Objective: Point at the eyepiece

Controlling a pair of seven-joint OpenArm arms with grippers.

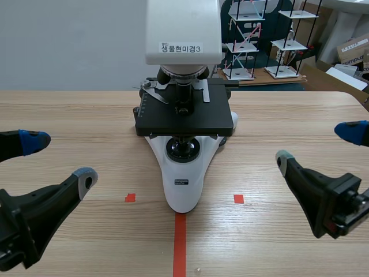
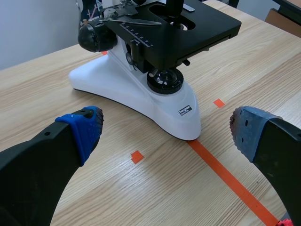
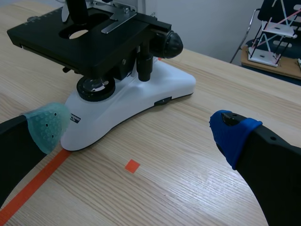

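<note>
Sitting low and near with wide-open fingers on the left gripper (image 1: 60, 158) and right gripper (image 1: 316, 145), maybe bumping the white head (image 1: 183, 29) of the middle microscope (image 1: 183, 190) when lifting toward the eyepiece hidden up high, out of sight.

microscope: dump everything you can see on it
The microscope stands upright mid-table, its glossy white Y-shaped base on the wooden table, front tip meeting the orange-red tape line. A matte black stage carries metal clips and a ruler scale; a black-ringed lens sits below, black focus knobs at the sides. The white head bears a Korean label; its top is out of view.
</note>
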